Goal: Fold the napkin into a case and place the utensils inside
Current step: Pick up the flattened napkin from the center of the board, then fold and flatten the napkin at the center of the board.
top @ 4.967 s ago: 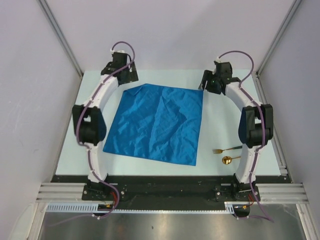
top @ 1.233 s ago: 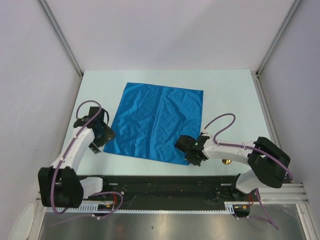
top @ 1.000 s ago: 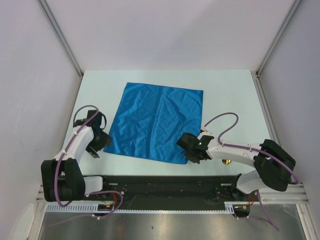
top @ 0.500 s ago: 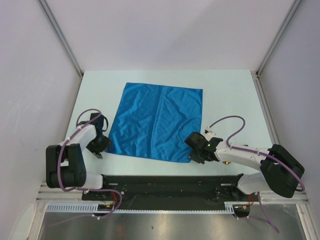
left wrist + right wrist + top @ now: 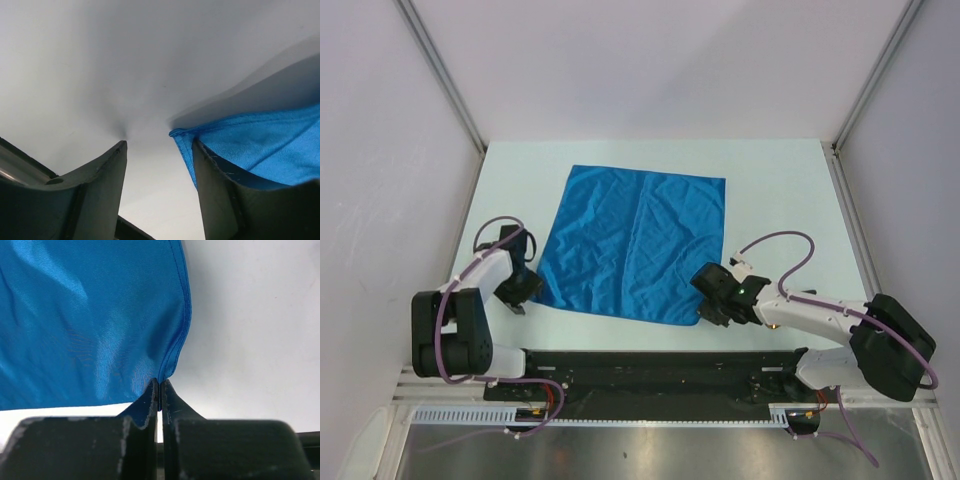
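The blue napkin (image 5: 635,240) lies spread flat on the white table, unfolded. My right gripper (image 5: 708,303) is low at its near right corner. In the right wrist view that gripper (image 5: 159,385) is shut on the napkin (image 5: 90,325), with the corner's hem pinched between its tips. My left gripper (image 5: 524,291) is at the near left corner. In the left wrist view it (image 5: 159,146) stands open, and the napkin (image 5: 250,145) corner lies against the inside of the right finger (image 5: 220,195). A gold glint of a utensil (image 5: 773,325) shows under my right arm; the rest is hidden.
The table (image 5: 770,190) is walled by grey panels on the left, the right and the back. The black base rail (image 5: 640,365) runs along the near edge. My right arm (image 5: 810,312) lies low across the near right of the table.
My left gripper has settled at the napkin's near left corner and its jaws have narrowed. My right gripper, now shut on the near right corner, has moved toward the near edge.
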`<state>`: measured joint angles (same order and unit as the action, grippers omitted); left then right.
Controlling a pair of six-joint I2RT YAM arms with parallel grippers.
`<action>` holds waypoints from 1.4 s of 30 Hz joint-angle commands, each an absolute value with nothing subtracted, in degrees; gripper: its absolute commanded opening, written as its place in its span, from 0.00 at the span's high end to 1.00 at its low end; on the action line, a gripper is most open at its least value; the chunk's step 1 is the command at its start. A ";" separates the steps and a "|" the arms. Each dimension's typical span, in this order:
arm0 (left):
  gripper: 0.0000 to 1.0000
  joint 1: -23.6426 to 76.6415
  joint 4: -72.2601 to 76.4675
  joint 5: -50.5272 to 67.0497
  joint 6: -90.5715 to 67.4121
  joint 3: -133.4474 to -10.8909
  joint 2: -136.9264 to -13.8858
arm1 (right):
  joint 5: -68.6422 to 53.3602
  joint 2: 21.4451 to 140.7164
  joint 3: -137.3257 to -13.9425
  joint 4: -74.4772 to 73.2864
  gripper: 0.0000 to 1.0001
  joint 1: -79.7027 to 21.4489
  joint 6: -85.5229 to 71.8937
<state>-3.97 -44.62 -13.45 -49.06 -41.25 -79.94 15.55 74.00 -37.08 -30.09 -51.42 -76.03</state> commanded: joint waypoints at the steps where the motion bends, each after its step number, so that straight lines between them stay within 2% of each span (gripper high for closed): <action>1: 0.38 -4.66 -42.62 -15.82 -48.78 -40.87 -77.62 | 16.79 72.51 -36.83 -30.32 1.00 -51.77 -76.55; 8: 0.39 -4.66 -43.33 -14.68 -48.69 -41.31 -70.66 | 16.52 72.60 -36.83 -29.62 1.00 -51.94 -76.38; 22: 0.43 -4.75 -37.18 -13.71 -49.13 -39.29 -80.50 | 16.44 72.07 -35.86 -29.36 1.00 -51.86 -76.99; 25: 0.49 -5.01 -36.13 -13.62 -49.74 -37.88 -81.65 | 16.61 71.90 -36.04 -29.44 1.00 -51.94 -76.90; 26: 0.63 -5.18 -35.60 -12.84 -49.75 -37.01 -81.48 | 16.79 71.89 -35.95 -29.36 1.00 -51.86 -76.73; 32: 1.00 -5.80 -34.45 -11.79 -48.35 -39.02 -78.58 | 18.72 70.84 -36.65 -28.56 1.00 -51.33 -72.52; 38: 1.00 -5.63 -35.34 -0.65 -40.27 -45.61 -64.72 | 17.41 60.49 -38.84 -23.84 1.00 -48.08 -51.18; 42: 1.00 -5.63 -32.70 2.37 -39.72 -47.89 -47.34 | 14.43 49.94 -41.39 -20.74 1.00 -49.04 -39.04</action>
<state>-5.32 -36.80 -3.07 -42.94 -42.70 -62.24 15.97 58.63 -36.62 -26.50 -48.40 -54.87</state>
